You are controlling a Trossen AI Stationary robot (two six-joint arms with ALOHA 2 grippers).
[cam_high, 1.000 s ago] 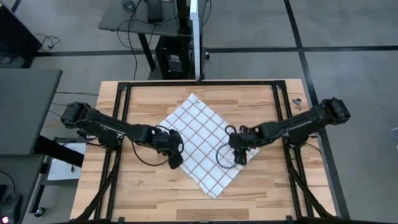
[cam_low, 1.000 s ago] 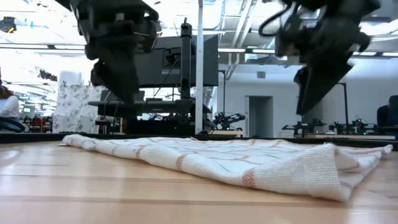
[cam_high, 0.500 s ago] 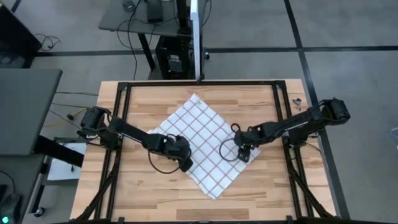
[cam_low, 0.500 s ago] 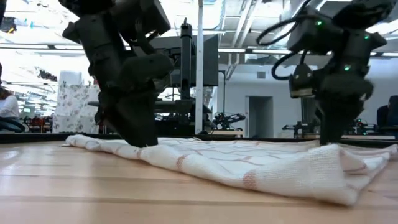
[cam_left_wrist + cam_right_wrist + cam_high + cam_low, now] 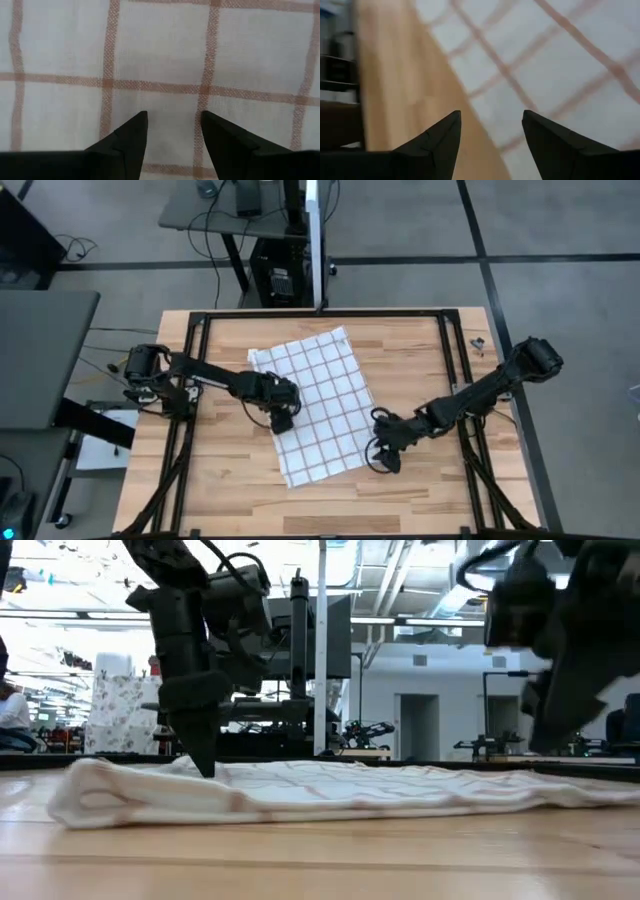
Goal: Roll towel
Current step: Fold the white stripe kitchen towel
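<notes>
The white towel with reddish-brown grid lines (image 5: 320,400) lies spread flat on the wooden table, its long sides running roughly from far to near. In the low view (image 5: 350,790) it is a low flat strip. My left gripper (image 5: 283,420) is open and points down onto the towel near its left long edge; it also shows in the low view (image 5: 205,768) and in its wrist view (image 5: 172,125). My right gripper (image 5: 385,458) is open and above the towel's near right corner. In the low view (image 5: 560,725) it is clear of the cloth. Its wrist view (image 5: 490,125) shows the towel's edge (image 5: 485,100) and bare wood. My left gripper's open fingertips (image 5: 205,765) come down from above onto the towel's upper face (image 5: 172,100), close to its left long edge. No cloth is between the fingers. The towel lies flat on the table under them.
Black frame rails (image 5: 200,380) run along the table's left, right and far sides. A small dark object (image 5: 478,343) lies at the far right edge. Bare wood (image 5: 330,510) shows between the towel and the near edge.
Both grippers came down onto the towel, and it has turned clockwise from a diamond to nearly square with the table. Its near corner has swung toward the left. My right gripper has moved toward the near edge and risen off the cloth. My left gripper has moved slightly toward the far edge.
</notes>
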